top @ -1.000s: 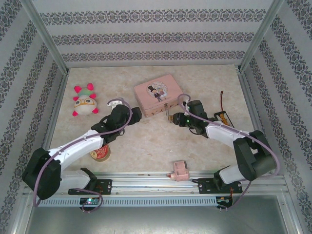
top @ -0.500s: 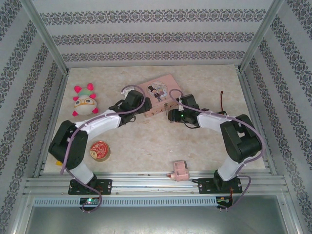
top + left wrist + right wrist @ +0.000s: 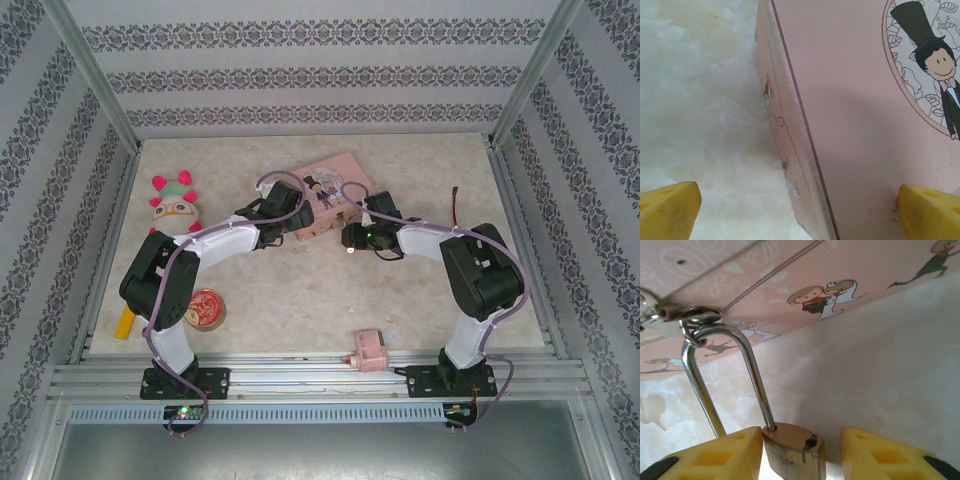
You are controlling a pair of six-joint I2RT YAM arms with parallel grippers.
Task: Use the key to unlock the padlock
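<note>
Padlock (image 3: 792,452) now sits loose between the right gripper's (image 3: 800,451) part-open fingers; left gripper (image 3: 800,212) has swung in, wide open, straddling the tin (image 3: 855,125), probably to brace it.

A: Where does the top camera sit?
B: High above the near edge, looking down and forward over the whole table (image 3: 300,290).
A: And the wrist cameras?
B: The left sits very close above the pink tin box (image 3: 865,125), facing its lid edge. The right is low and close, looking up the padlock (image 3: 792,447) at the box's side.
A: What do they share?
B: The box, in all three.
</note>
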